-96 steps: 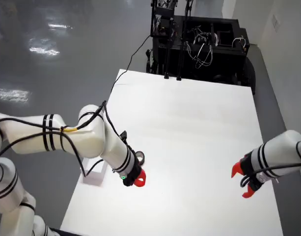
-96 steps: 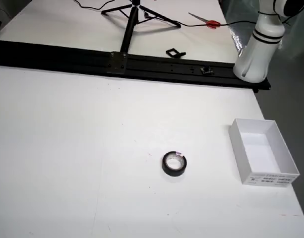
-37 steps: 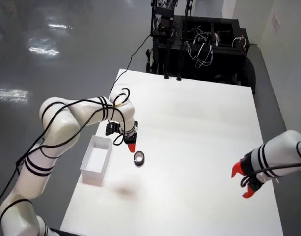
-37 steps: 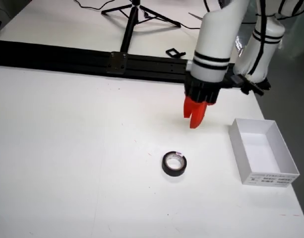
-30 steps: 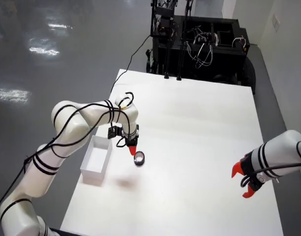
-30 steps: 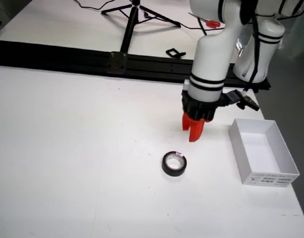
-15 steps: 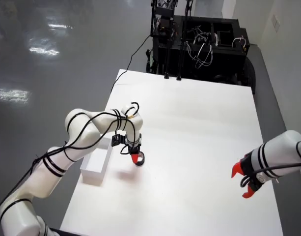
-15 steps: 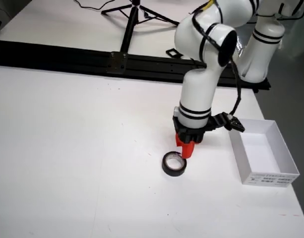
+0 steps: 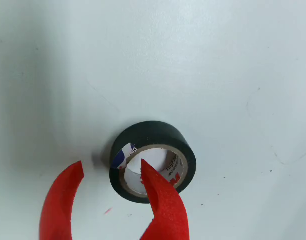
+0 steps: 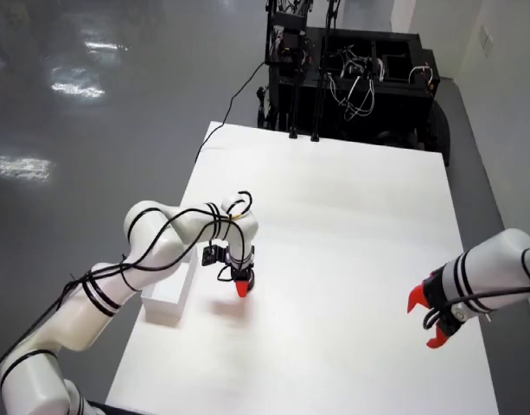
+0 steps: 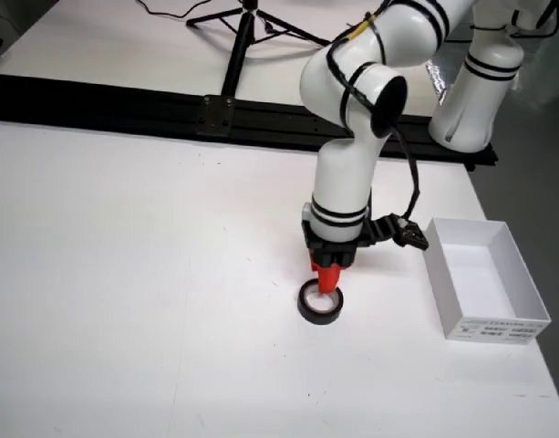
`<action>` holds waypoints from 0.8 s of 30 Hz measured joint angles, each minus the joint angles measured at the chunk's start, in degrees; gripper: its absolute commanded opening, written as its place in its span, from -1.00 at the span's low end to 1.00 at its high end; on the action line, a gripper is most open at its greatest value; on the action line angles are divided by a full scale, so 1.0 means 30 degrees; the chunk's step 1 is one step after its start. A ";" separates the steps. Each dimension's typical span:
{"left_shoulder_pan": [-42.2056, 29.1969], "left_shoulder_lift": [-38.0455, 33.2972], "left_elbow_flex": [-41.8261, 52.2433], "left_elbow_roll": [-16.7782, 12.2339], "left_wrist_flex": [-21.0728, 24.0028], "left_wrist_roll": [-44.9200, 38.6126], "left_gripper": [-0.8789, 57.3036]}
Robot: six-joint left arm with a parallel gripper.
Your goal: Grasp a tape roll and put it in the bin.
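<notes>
The black roll of tape with a pale cardboard core (image 9: 153,161) is seen lying flat on the white bench (image 9: 202,60), near the open white cardboard bin (image 11: 484,278) but apart from it in the view from the side. The red two-fingered tool (image 9: 112,172) is held apart and lowered over the roll: in the view that rides on the tool, 1 finger (image 9: 160,200) is placed inside the core and the other (image 9: 60,200) outside the roll's wall, which is straddled but not yet pinched. In the view from above, the tool (image 10: 240,286) is seen just beside the bin (image 10: 168,303).
</notes>
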 measured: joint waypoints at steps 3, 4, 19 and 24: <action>-0.0057 0.0182 -0.0232 -0.0013 0.0013 0.0003 -0.13; -0.0070 0.0249 -0.0330 -0.0017 0.0023 0.0005 -0.14; -0.0248 0.0890 -0.1220 -0.0020 0.0132 0.0029 -0.99; -0.0319 0.1155 -0.1714 -0.0018 0.0494 0.0054 -0.99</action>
